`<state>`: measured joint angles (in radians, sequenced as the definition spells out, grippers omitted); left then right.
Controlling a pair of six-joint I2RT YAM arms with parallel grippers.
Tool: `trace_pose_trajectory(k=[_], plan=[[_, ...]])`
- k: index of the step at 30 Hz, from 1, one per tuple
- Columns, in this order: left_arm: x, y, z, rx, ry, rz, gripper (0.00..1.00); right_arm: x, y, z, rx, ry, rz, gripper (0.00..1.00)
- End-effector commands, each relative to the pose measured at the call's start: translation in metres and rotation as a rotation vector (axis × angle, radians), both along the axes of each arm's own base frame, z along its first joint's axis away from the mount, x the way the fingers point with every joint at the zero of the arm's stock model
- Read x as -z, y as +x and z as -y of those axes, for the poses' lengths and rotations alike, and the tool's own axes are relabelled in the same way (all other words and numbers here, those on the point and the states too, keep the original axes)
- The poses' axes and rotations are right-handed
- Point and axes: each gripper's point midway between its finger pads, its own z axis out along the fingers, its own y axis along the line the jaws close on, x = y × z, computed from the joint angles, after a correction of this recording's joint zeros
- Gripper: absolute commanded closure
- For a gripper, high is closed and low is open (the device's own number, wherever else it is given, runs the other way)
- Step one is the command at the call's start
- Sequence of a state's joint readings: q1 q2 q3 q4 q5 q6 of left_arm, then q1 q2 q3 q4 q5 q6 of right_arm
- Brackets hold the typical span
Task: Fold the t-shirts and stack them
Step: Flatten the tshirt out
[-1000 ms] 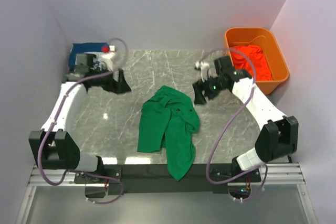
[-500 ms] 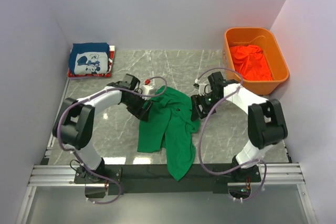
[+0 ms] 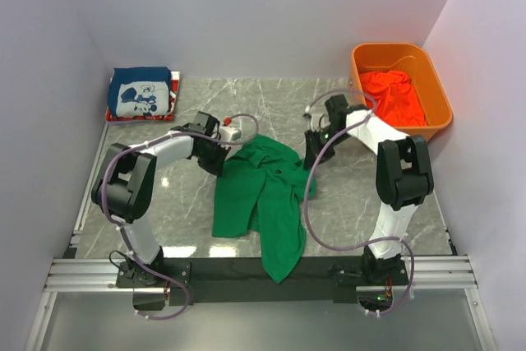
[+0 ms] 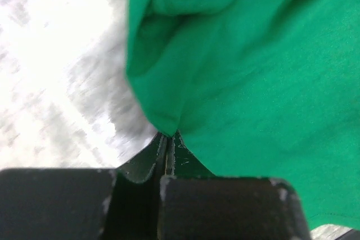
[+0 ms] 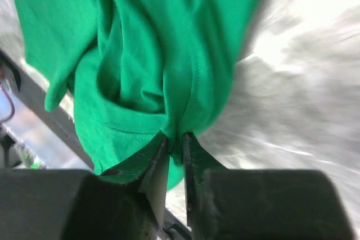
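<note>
At the far left corner of your grey, white-veined marble bench (image 3: 185, 211) lies a dark blue t-shirt (image 3: 141, 96), folded into a neat rectangle with its white cartoon print facing up. It sits on top of a red t-shirt (image 3: 175, 86), of which you see only a thin edge at the right and near sides. Moving right, your left end effector (image 3: 217, 157) is down at the bench on the left edge of the green t-shirt (image 3: 263, 195). In the left wrist view its black jaws are pressed together on a small peak of that soft, matte green knit (image 4: 253, 82), with the tips (image 4: 167, 139) meeting right where the fold comes to a point. The green t-shirt itself is crumpled and lumpy in the middle of the bench, and a long tail of it droops over the near edge. On its right side your right end effector (image 3: 312, 154) is clamped on a bunched, hemmed fold. In the right wrist view the thin dark fingertips (image 5: 173, 141) stand with just a sliver between them, pinching the stitched cloth (image 5: 140, 37). At the far right, a rigid, glossy orange plastic bin (image 3: 438, 80) with rounded corners holds a rumpled orange-red t-shirt (image 3: 394, 96).
</note>
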<state>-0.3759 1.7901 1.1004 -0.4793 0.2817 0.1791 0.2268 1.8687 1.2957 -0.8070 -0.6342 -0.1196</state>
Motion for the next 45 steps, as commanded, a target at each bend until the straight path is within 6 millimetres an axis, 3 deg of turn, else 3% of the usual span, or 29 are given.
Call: trace_pose_trajectory(k=[1, 2, 3, 6, 9, 13, 15, 17, 18, 21, 23, 25, 26, 30, 33, 35, 39, 45], plan=[[-0.003, -0.010, -0.035, -0.001, 0.067, -0.013, 0.99, -0.023, 0.043, 0.018, 0.015, -0.042, 0.123, 0.82], [-0.005, -0.014, -0.043, 0.024, 0.084, -0.004, 0.99, -0.025, 0.050, 0.020, 0.008, -0.055, 0.142, 0.83], [-0.009, -0.022, -0.053, 0.027, 0.102, 0.006, 0.99, -0.031, 0.061, 0.020, 0.002, -0.062, 0.171, 0.91], [-0.015, -0.037, -0.077, 0.087, 0.159, 0.031, 0.99, -0.040, 0.083, 0.022, -0.002, -0.095, 0.232, 0.92], [-0.017, -0.059, -0.094, 0.129, 0.190, 0.004, 0.99, -0.052, 0.098, 0.024, -0.003, -0.114, 0.293, 1.00], [-0.014, -0.086, -0.110, 0.223, 0.235, -0.031, 0.99, -0.072, 0.101, 0.025, -0.021, -0.113, 0.353, 1.00], [-0.026, -0.080, -0.105, 0.245, 0.191, 0.003, 0.95, -0.087, 0.098, 0.021, -0.047, -0.087, 0.396, 1.00], [-0.046, -0.070, -0.087, 0.235, 0.054, 0.027, 0.79, -0.095, 0.094, 0.017, -0.069, -0.072, 0.415, 1.00], [-0.069, -0.049, -0.076, 0.227, 0.001, 0.086, 0.60, -0.097, 0.091, 0.012, -0.081, -0.055, 0.411, 1.00], [-0.108, -0.016, -0.037, 0.225, -0.175, 0.164, 0.44, -0.091, 0.087, 0.002, -0.095, -0.038, 0.381, 1.00], [-0.119, 0.008, -0.014, 0.220, -0.192, 0.225, 0.43, -0.081, 0.093, 0.001, -0.070, -0.051, 0.365, 1.00], [-0.127, 0.024, 0.003, 0.239, -0.216, 0.300, 0.42, -0.075, 0.102, 0.004, -0.034, -0.075, 0.361, 0.86], [-0.125, 0.023, 0.016, 0.271, -0.221, 0.314, 0.43, -0.068, 0.110, 0.006, -0.022, -0.094, 0.369, 0.71], [-0.114, 0.021, 0.047, 0.379, -0.217, 0.375, 0.45, -0.061, 0.125, 0.026, 0.057, -0.167, 0.363, 0.54], [-0.104, 0.019, 0.059, 0.473, -0.191, 0.421, 0.45, -0.070, 0.123, 0.043, 0.064, -0.211, 0.410, 0.45], [-0.101, 0.020, 0.061, 0.545, -0.180, 0.467, 0.45, -0.080, 0.113, 0.049, 0.034, -0.223, 0.453, 0.45], [-0.099, 0.016, 0.065, 0.604, -0.191, 0.499, 0.46, -0.086, 0.092, 0.041, -0.022, -0.186, 0.486, 0.51], [-0.093, 0.013, 0.070, 0.661, -0.202, 0.450, 0.46, -0.061, 0.079, 0.024, -0.160, -0.228, 0.504, 0.55]])
